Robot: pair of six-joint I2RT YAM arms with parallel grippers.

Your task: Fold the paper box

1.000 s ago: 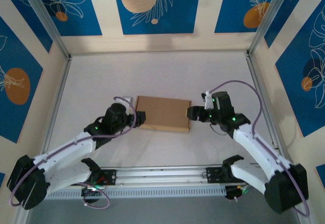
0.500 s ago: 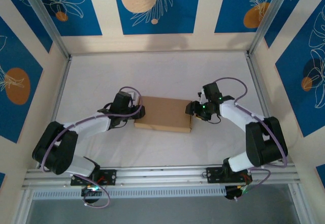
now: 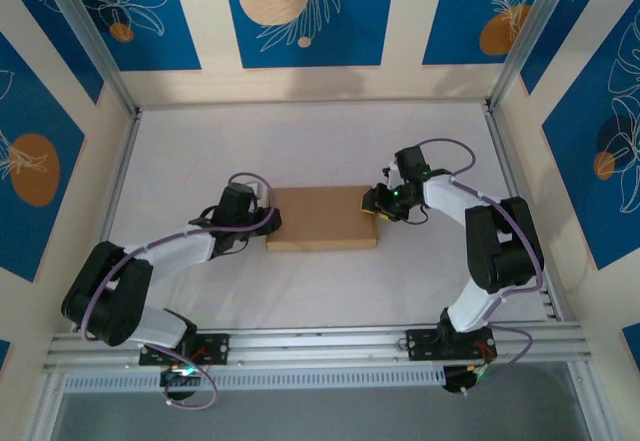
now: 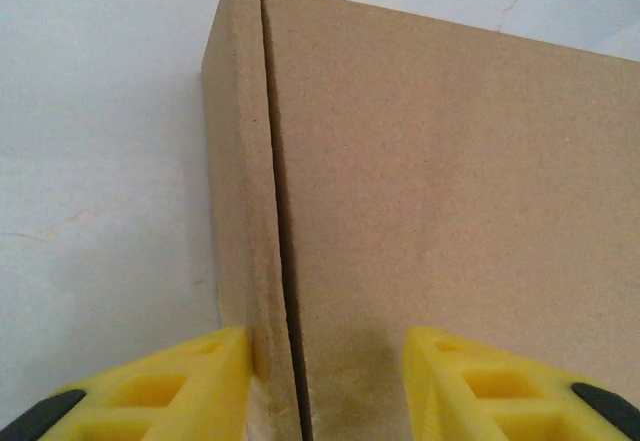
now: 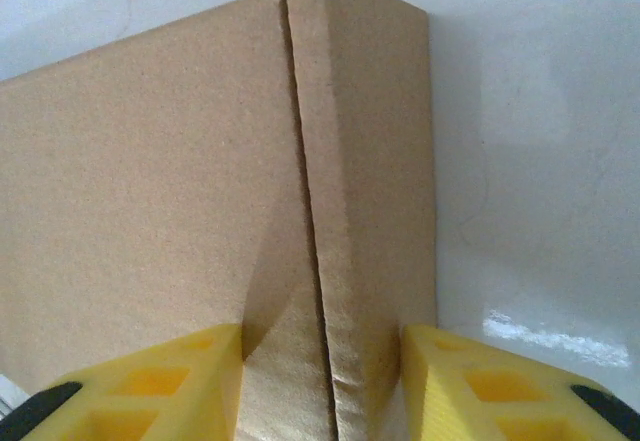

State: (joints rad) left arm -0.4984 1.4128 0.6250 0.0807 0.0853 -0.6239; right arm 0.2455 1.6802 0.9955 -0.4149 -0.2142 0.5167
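The closed paper box (image 3: 322, 217), central on the tabletop (image 3: 320, 141), now sits squarer than a second ago — left end effector (image 3: 274, 219) and right end effector (image 3: 372, 204), both spread, straddle its end seams — so folding looks nearly finished.

paper box (image 3: 322, 217) on table (image 3: 330, 141), left pincer (image 3: 272, 219) at left end, right pincer (image 3: 372, 201) opposite

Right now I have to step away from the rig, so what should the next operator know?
Left gripper: open, fingers astride the left end edge of the paper box.
Right gripper: open, astride the right end edge.
Box: closed, lid flat, lying mid-table; a thin seam shows between the lid and each end wall.
Done: sheet folded into a shallow box.
Left: probably press both end seams tight, then back the arms away.
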